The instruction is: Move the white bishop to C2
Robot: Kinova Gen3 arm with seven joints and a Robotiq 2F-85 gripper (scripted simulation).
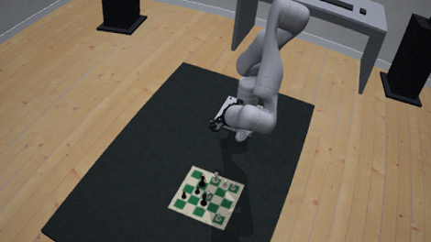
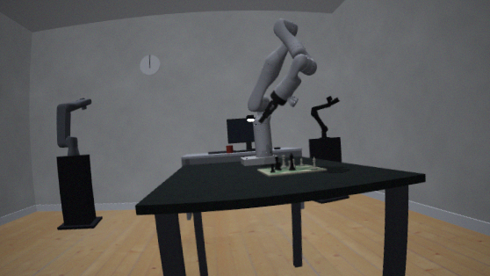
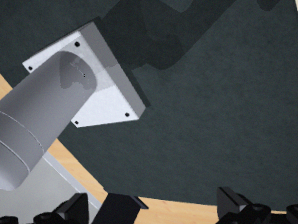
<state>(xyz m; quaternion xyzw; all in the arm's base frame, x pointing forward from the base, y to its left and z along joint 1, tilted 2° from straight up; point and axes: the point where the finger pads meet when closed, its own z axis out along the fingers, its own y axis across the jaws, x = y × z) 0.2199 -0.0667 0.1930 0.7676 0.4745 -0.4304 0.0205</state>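
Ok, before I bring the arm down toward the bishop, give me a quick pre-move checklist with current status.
1. Claw open and empty: ok.
2. Claw held high above the table, away from the chessboard: ok.
3. Pieces on the chessboard look upright: ok, as far as the top and exterior views show.
4. White bishop told apart from the other white pieces: cannot tell, too small.
5. C2 found and free: cannot tell, edge letters unreadable.
6. Wrist camera sees the chessboard: not ok, only the arm's base plate and table.
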